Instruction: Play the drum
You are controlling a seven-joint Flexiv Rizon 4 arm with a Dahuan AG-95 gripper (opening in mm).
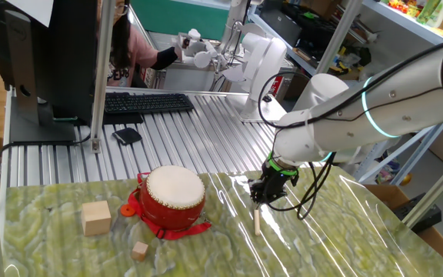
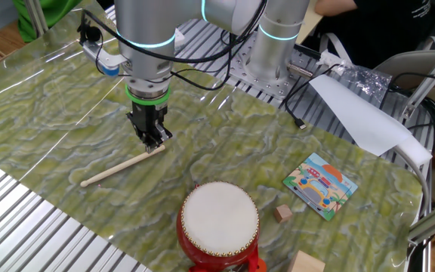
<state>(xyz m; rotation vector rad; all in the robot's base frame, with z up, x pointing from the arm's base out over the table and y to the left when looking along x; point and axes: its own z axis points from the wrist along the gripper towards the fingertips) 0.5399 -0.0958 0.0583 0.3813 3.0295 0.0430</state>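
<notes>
Working left to right in the other fixed view, you have the thin wooden stick [image 2: 119, 168] held above the green mat [image 2: 44, 98], the gripper [image 2: 154, 140] pinched shut on its far end. The drum [image 2: 219, 227] stands well apart, lower right. Expect it to be light and tippable; strike its cream head gently, centrally.

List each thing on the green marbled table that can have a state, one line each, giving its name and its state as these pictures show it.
Small round red toy drum: upright, cream head up, untouched.
Thin wooden stick: held above the table, one end between the gripper's fingertips.
Black two-finger gripper: shut on the stick's end, pointing down.
Larger plain wooden cube: resting flat beside the drum.
Smaller wooden cube: resting, apart from the drum.
Colourful picture card: lying flat, face up.
</notes>
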